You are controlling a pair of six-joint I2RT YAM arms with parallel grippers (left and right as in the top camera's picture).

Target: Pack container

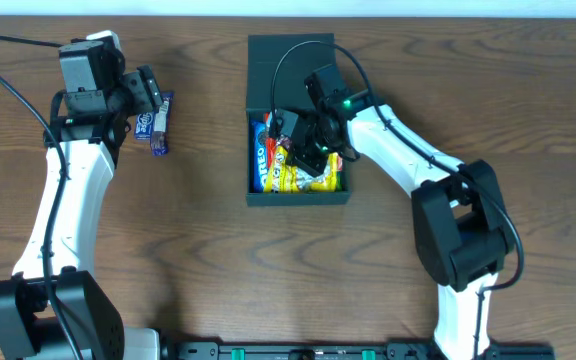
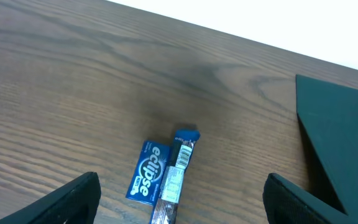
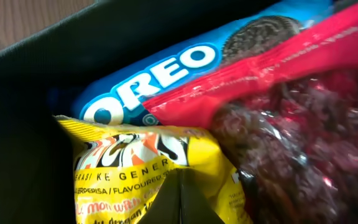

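- left claw (image 2: 182, 190) spread open over Eclipse gum (image 2: 146, 178) on the bench (image 2: 73, 93), likely for a pick;
- right claw (image 1: 303, 145) down in the container (image 1: 298, 197), perhaps seating packets (image 3: 160, 71); cannot tell its grip

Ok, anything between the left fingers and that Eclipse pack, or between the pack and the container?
Nothing visible between the left fingers and the Eclipse pack, but a thin wrapped bar lies against its side. The table across to the container looks bare; the right fingers sit inside it, over the snacks.
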